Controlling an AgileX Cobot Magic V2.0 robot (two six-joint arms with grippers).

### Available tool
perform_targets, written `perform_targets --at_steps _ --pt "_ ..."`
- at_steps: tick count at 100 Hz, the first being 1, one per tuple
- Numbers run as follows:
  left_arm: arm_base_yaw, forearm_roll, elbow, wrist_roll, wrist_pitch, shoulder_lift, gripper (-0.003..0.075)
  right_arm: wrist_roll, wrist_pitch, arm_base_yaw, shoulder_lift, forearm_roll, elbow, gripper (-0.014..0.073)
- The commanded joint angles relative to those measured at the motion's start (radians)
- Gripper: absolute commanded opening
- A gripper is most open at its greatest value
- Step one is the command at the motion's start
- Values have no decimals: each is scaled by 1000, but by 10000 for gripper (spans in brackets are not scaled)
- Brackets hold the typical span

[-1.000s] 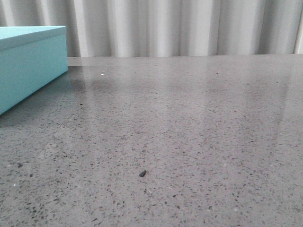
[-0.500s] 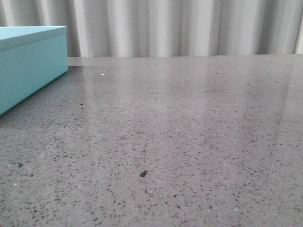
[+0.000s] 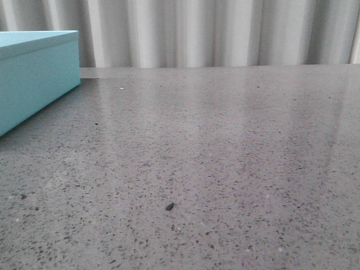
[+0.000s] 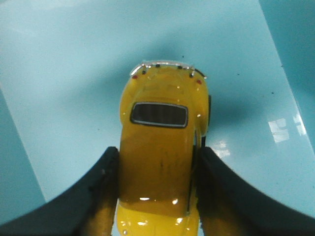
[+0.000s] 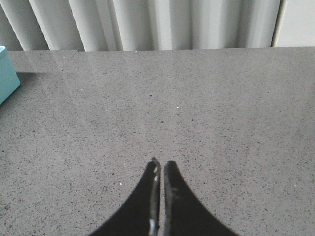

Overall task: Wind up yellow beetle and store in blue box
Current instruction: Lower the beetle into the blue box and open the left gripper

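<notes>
Nothing is changing across the front view, box [image 3: 34,73] sitting upper left, while the left gripper [image 4: 156,184] is clamping the beetle [image 4: 160,147] over a turquoise surface, probably for storing, the right gripper [image 5: 158,169] resting closed.

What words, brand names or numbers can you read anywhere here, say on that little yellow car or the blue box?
None can be read.
The yellow beetle, held between the left fingers, shows no badge, plate or lettering.
The blue box has plain sides.
The grey table and the curtain carry no text or signs.
</notes>
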Motion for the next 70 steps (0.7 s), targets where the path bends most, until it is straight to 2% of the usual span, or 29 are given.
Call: perform_targets --at_steps 1,18,53,70 --pt "2 -19 -25 -13 15 -26 34 -5 -71 -3 8 7 -23 -61" --pt "2 -41 -25 -13 15 -12 216 -5 -71 -3 8 7 -23 -61" --pt "2 -41 -25 -13 15 -12 439 -5 -81 -3 8 7 -23 -61" --pt "2 -41 -25 -13 15 -12 454 -5 -81 -3 8 7 -23 -61"
